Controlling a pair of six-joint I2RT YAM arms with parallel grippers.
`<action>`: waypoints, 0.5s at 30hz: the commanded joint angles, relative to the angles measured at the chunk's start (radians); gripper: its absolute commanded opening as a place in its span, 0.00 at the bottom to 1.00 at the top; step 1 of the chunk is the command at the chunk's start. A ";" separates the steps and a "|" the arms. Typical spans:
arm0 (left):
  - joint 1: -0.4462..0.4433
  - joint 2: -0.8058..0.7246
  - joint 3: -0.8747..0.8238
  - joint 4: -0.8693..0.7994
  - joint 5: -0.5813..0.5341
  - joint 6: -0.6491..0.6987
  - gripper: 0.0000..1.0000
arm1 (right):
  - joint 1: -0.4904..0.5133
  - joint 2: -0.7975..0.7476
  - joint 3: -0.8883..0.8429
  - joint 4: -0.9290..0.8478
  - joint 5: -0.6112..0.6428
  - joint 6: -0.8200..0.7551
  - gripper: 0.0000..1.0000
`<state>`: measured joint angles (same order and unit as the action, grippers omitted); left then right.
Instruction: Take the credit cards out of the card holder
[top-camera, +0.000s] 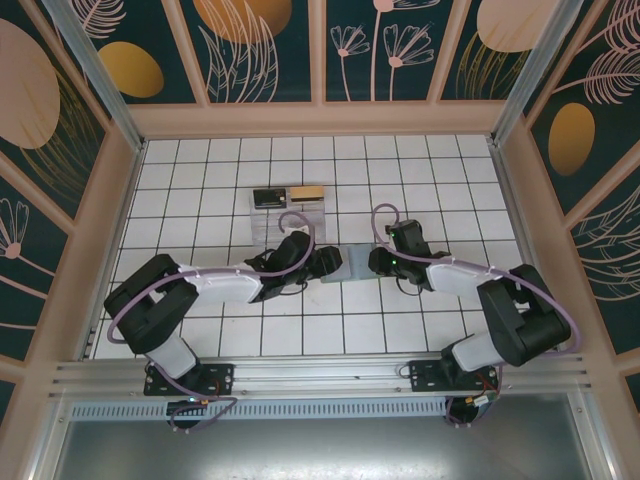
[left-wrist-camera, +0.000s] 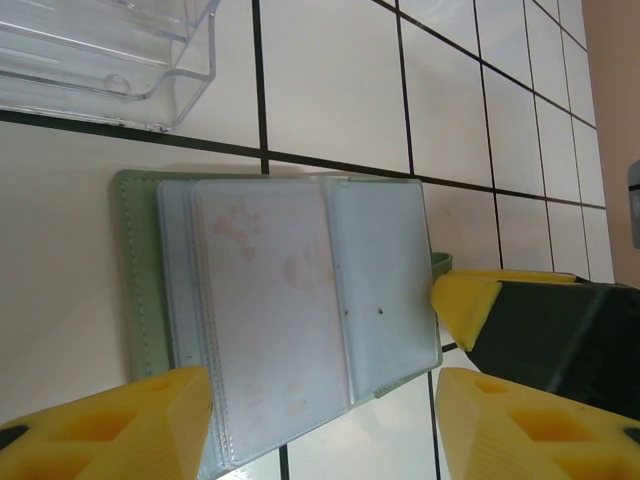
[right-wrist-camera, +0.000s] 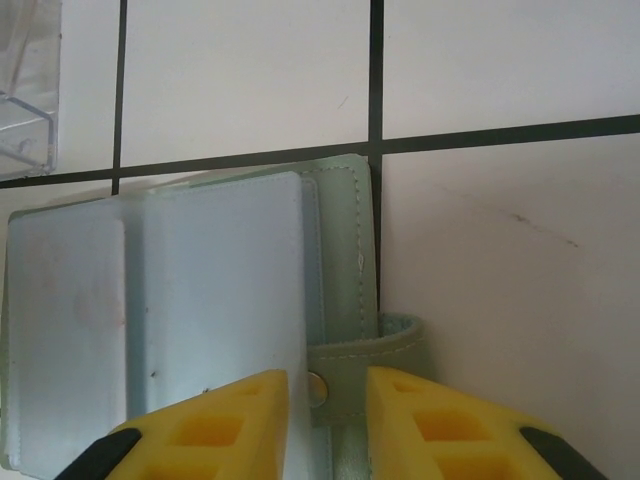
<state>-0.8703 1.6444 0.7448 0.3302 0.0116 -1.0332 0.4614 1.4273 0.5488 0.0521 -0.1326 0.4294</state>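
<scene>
The card holder (top-camera: 350, 266) lies spread open on the tiles between my two grippers. In the left wrist view the card holder (left-wrist-camera: 300, 310) shows pale, cloudy sleeves, and I cannot tell if a card sits inside. My left gripper (left-wrist-camera: 325, 430) is open, its yellow fingers (left-wrist-camera: 120, 425) wide apart over the holder's near edge. My right gripper (right-wrist-camera: 328, 420) is open by a narrow gap, astride the strap tab and its snap (right-wrist-camera: 320, 387). A tan-gold credit card (top-camera: 307, 193) rests in the clear box.
The clear plastic box (top-camera: 262, 218) stands just behind the holder, also holding a dark card (top-camera: 268, 198); its corner is in the left wrist view (left-wrist-camera: 100, 60). Wooden walls ring the white tiled floor (top-camera: 440, 180).
</scene>
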 joint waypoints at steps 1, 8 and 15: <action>0.002 0.012 0.031 0.023 0.013 -0.007 0.61 | 0.010 -0.061 0.009 -0.069 0.057 0.020 0.35; 0.002 0.034 0.046 0.021 0.025 -0.005 0.61 | 0.010 -0.021 -0.006 -0.026 0.018 0.017 0.37; 0.002 0.039 0.054 0.005 0.033 -0.001 0.61 | 0.013 0.027 -0.013 0.006 -0.001 0.029 0.32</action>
<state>-0.8703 1.6695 0.7712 0.3401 0.0296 -1.0340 0.4652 1.4391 0.5476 0.0433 -0.1146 0.4484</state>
